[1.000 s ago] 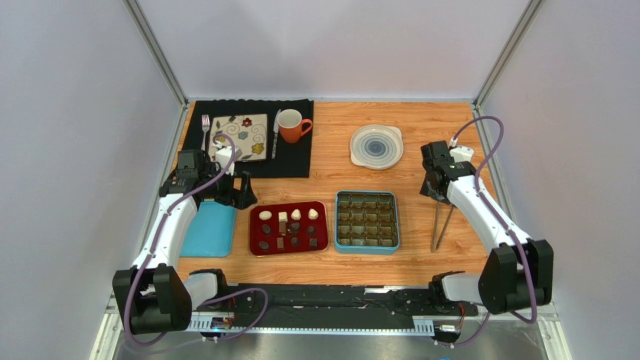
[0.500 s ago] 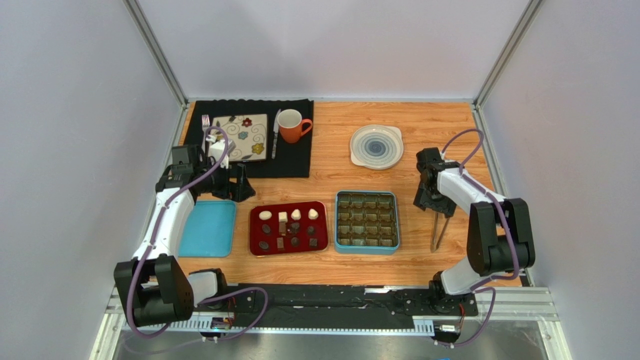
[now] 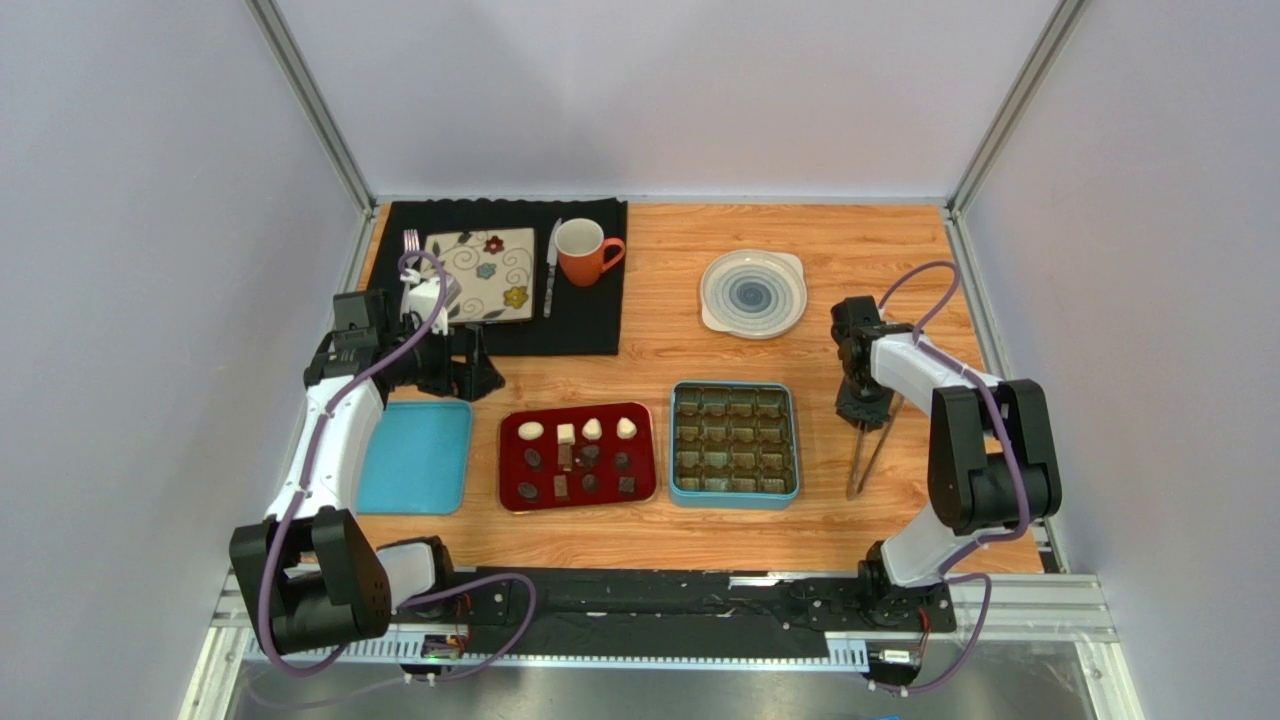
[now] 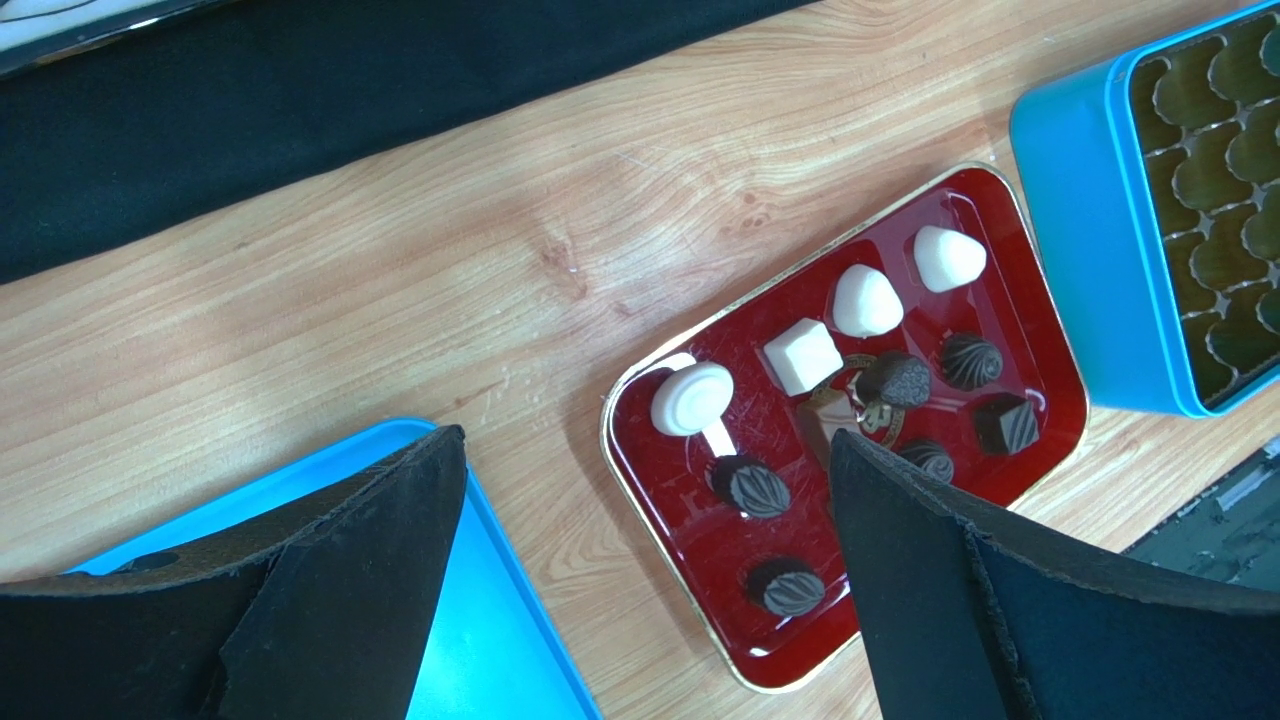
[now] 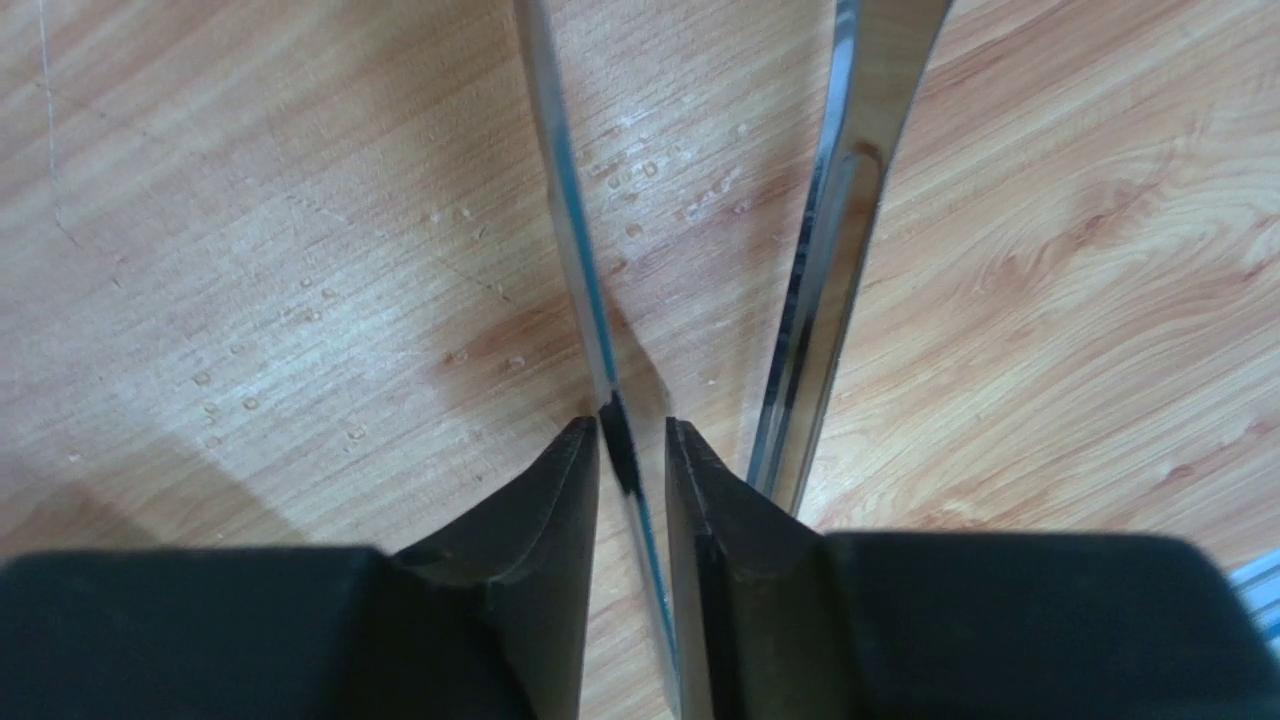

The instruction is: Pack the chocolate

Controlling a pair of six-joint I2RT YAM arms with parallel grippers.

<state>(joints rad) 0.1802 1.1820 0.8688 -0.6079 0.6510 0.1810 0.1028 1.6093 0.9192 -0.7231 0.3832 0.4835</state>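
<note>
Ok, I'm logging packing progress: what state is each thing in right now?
chocolate: all on the red tray, none packed.
teal box: open, visible cells empty.
box lid: off, lying flat.
tongs: arms sprung apart, right of the box.
right gripper: nearly closed around one tong arm, grip unclear.
left gripper: open, empty.
mug: upright.

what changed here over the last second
The right tool came down and narrowed around one leg of the tongs, which shifted slightly toward the teal box. The left tool, wide open, drew back a little. Chocolates, red tray and box stayed put.
</note>
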